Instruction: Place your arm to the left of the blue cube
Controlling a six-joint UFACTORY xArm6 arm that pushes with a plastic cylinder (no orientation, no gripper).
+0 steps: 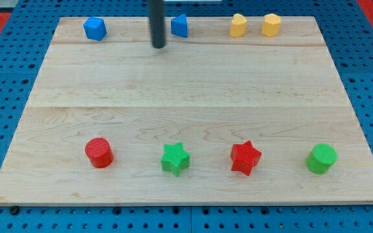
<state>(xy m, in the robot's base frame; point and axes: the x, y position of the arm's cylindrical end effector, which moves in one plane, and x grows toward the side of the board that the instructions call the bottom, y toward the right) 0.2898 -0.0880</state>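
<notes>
The blue cube [95,28] sits near the board's top left corner. A second blue block [179,26], wedge-like, sits at the top middle. My tip [158,45] is on the board between them, just left of and slightly below the blue wedge block, and well to the right of the blue cube. It touches neither block.
Two yellow blocks [238,25] [271,24] sit at the top right. Along the bottom stand a red cylinder [99,153], a green star [175,158], a red star [245,157] and a green cylinder [321,158]. The wooden board [186,97] lies on a blue pegboard.
</notes>
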